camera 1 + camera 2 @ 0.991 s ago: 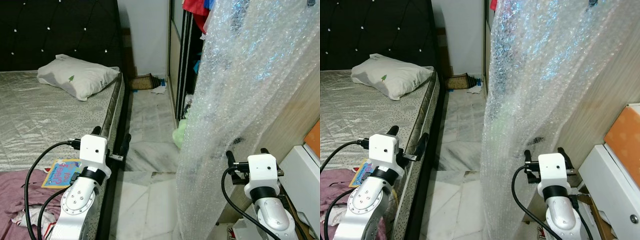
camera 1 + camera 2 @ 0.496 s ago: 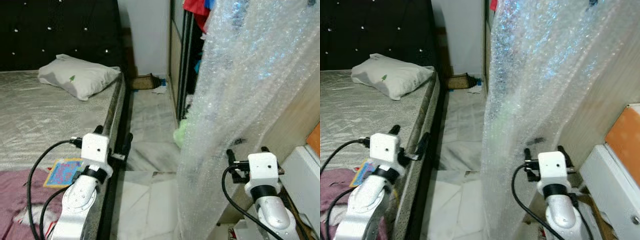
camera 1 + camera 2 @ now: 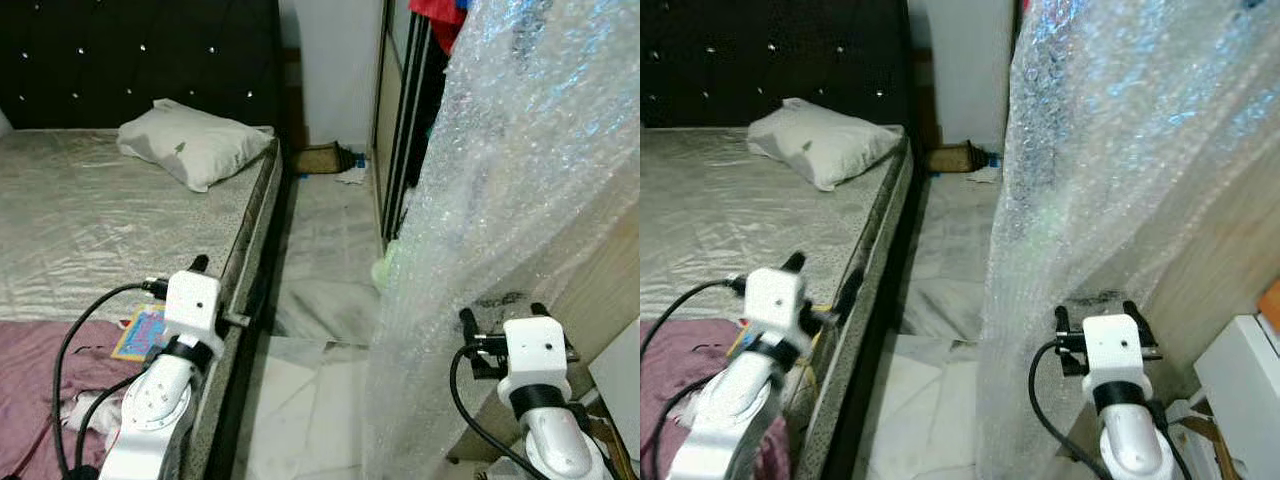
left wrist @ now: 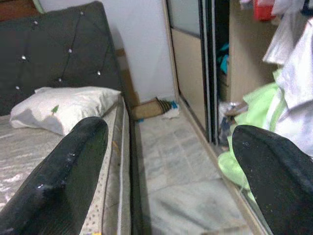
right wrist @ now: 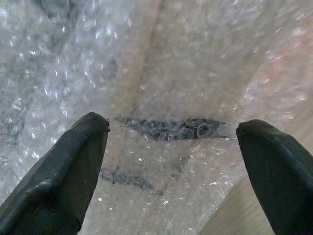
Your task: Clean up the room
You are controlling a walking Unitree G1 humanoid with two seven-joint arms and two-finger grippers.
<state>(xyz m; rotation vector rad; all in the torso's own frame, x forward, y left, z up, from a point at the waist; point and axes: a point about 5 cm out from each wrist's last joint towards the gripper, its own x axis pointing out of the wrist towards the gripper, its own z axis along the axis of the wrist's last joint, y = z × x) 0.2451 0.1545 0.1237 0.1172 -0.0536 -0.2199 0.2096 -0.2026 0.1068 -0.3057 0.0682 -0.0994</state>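
Right pincer (image 5: 171, 181) facing bubble wrap (image 5: 166, 73)

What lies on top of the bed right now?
On the bed lie a white pillow near the headboard, a purple cloth and a colourful booklet. The left hand hides part of the booklet.

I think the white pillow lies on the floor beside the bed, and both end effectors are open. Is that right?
Not quite. The white pillow lies on the bed, near the dark headboard, as the left eye view shows. Both end effectors, left and right, are open.
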